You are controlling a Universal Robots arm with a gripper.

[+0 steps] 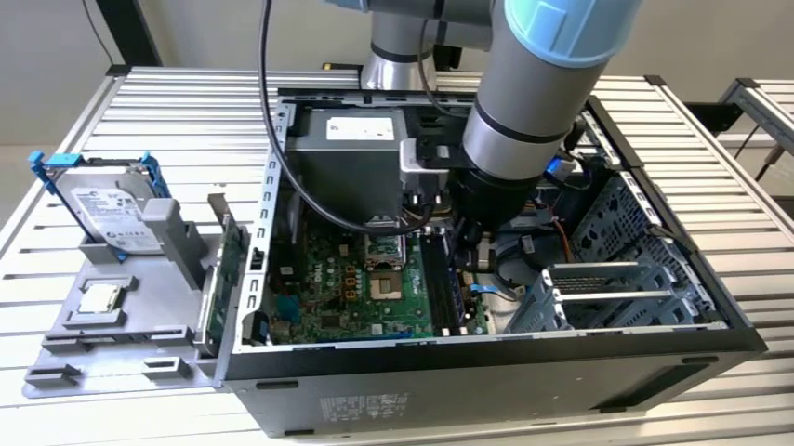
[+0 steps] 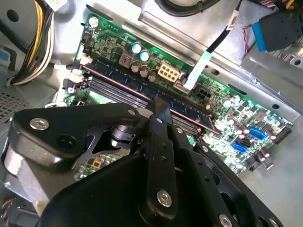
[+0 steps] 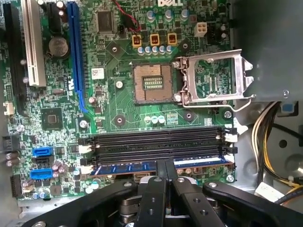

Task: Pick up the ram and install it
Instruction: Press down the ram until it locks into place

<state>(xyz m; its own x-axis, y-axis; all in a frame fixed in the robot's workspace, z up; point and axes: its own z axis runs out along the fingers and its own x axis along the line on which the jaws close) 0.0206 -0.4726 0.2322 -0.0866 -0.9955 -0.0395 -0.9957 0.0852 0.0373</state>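
1. Ribbed metal slats form the desk, and an open computer case lies on it under the robot arm.
2. At the exterior view's left, a grey holder carries a silver hard drive in a blue bracket and a small square pale chip, well apart from the work.
3. Further right, inside the case, the green motherboard lies flat with its processor socket bare and the socket's metal frame swung open beside it.
4. The ram is in the slot nearest the gripper, the outermost of a row of memory slots; the other slots look bare.
5. The gripper's fingers are drawn narrow and pinch the ram's top edge near its middle, so the stick is directly beneath the gripper.
6. The ram's long axis runs along the slot, parallel to the neighbouring slots, with its thin edge up and its ends toward the white end latches.
7. In the second wrist view the same stick extends past both sides of the fingers.
8. Whether it is pressed fully home I cannot tell.
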